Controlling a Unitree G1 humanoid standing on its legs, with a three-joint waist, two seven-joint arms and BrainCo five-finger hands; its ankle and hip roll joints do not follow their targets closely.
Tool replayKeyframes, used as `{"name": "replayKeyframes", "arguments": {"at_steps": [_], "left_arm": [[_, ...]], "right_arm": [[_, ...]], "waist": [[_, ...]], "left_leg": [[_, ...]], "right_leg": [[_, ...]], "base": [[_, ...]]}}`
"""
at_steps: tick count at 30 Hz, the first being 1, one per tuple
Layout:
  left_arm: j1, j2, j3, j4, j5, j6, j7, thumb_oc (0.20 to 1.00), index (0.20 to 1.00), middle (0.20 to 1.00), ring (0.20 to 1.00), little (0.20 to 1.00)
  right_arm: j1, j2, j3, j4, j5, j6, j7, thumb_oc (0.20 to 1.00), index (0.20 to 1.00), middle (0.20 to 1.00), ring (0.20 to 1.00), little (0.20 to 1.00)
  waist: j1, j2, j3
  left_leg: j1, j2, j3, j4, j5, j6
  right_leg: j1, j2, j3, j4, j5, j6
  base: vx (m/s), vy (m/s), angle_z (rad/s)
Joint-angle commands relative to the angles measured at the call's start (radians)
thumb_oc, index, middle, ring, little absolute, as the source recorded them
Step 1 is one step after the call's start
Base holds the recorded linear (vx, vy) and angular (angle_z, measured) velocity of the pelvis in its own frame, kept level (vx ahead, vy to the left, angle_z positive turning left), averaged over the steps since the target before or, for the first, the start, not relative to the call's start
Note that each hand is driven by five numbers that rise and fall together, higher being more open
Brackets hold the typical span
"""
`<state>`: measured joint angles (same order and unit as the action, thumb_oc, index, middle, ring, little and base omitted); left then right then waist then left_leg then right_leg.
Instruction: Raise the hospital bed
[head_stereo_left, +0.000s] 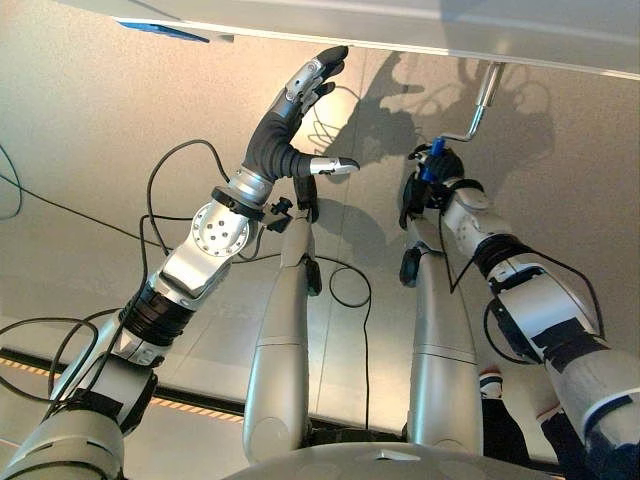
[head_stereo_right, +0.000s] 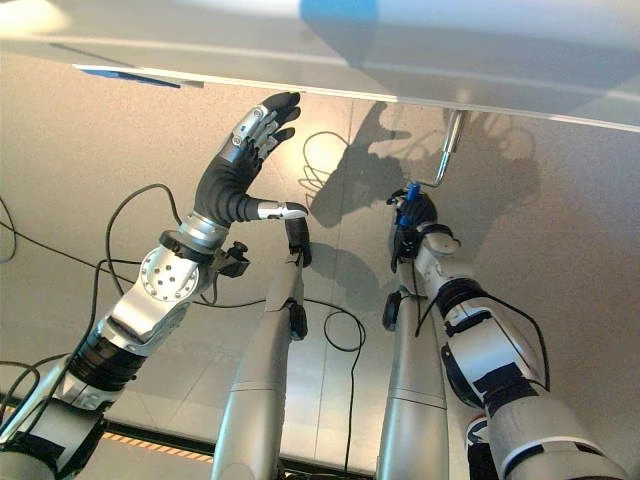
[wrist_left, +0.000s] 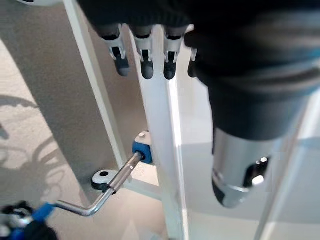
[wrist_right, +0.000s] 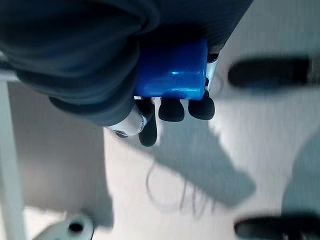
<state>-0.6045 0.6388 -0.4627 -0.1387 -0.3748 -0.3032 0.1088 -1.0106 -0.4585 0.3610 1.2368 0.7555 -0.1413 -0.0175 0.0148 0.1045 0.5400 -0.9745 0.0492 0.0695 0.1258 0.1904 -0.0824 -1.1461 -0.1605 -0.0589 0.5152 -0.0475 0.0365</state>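
bed frame (head_stereo_left: 400, 35): the pale underside edge of the hospital bed runs across the top of both eye views, slanting down toward the upper right; in the left wrist view its white rails run up and down the middle of the picture.
floor (head_stereo_left: 90, 120): grey speckled surface behind everything, taking most of the eye views below the bed edge.
left hand (head_stereo_left: 300, 90): upper centre-left of the left eye view, raised just under the bed edge, fingers straight and spread, thumb (head_stereo_left: 335, 166) out to the side, holding nothing; whether the fingertips touch the frame i cannot tell.
right hand (head_stereo_left: 432, 180): right of centre in the left eye view, fingers curled tight round the blue grip; the right wrist view shows the dark fingertips (wrist_right: 172, 110) wrapped under it.
crank (head_stereo_left: 484, 100): bent silver rod, hanging from the bed edge at upper right, turning sideways and down into the right hand; in the left wrist view it runs from a blue collar (wrist_left: 141, 151) on the rail to the lower left of the picture.
blue grip (wrist_right: 172, 70): the crank's handle, clamped inside the right hand, upper centre of the right wrist view.
step in hand: by my reading, the cranking itself; the handle is gripped and the bed is not visibly raised.
next move: likely calls for sweeping the right hand in a circle about the crank's shaft, keeping the clasp firm while letting the grip turn, and keeping the left hand clear of the swing.
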Motion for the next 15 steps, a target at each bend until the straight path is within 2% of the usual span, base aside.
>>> {"name": "replayKeyframes", "arguments": {"at_steps": [1,5,9,15], "left_arm": [[0.015,-0.013,-0.007,-0.134,-0.023,-0.07,-0.024,1.0,1.0,1.0,1.0,1.0],[0.019,-0.011,-0.018,-0.136,-0.039,-0.07,-0.04,1.0,1.0,1.0,1.0,1.0],[0.028,-0.012,-0.02,-0.141,-0.038,-0.067,-0.045,1.0,1.0,1.0,1.0,1.0],[0.044,0.003,-0.007,-0.155,-0.021,-0.067,-0.048,1.0,1.0,1.0,1.0,1.0]], "right_arm": [[-0.013,-0.122,-0.007,0.053,-0.04,-0.007,-0.042,0.2,0.2,0.2,0.2,0.2],[-0.013,-0.21,-0.039,0.093,-0.04,-0.004,-0.054,0.2,0.2,0.2,0.2,0.2],[-0.004,-0.245,-0.061,0.106,-0.026,-0.01,-0.06,0.2,0.2,0.2,0.2,0.2],[0.105,-0.288,-0.126,0.032,0.045,-0.062,-0.068,0.2,0.2,0.2,0.2,0.2]], "waist": [[-0.022,0.073,-0.02],[-0.02,0.09,-0.02],[-0.021,0.092,-0.02],[-0.053,0.069,-0.02]], "left_leg": [[0.016,-0.008,0.029,0.134,-0.141,0.007],[0.023,0.0,0.041,0.124,-0.14,0.001],[0.029,0.002,0.046,0.117,-0.139,-0.001],[0.038,0.01,0.048,0.117,-0.143,-0.004]], "right_leg": [[0.084,0.012,0.018,-0.214,0.134,0.132],[0.065,0.021,0.031,-0.2,0.129,0.133],[0.055,0.028,0.04,-0.198,0.127,0.133],[0.054,0.044,0.044,-0.195,0.125,0.131]], "base": [[0.01,-0.022,-0.04],[0.01,-0.046,-0.04],[0.01,-0.03,-0.06],[0.01,-0.031,-0.02]]}}
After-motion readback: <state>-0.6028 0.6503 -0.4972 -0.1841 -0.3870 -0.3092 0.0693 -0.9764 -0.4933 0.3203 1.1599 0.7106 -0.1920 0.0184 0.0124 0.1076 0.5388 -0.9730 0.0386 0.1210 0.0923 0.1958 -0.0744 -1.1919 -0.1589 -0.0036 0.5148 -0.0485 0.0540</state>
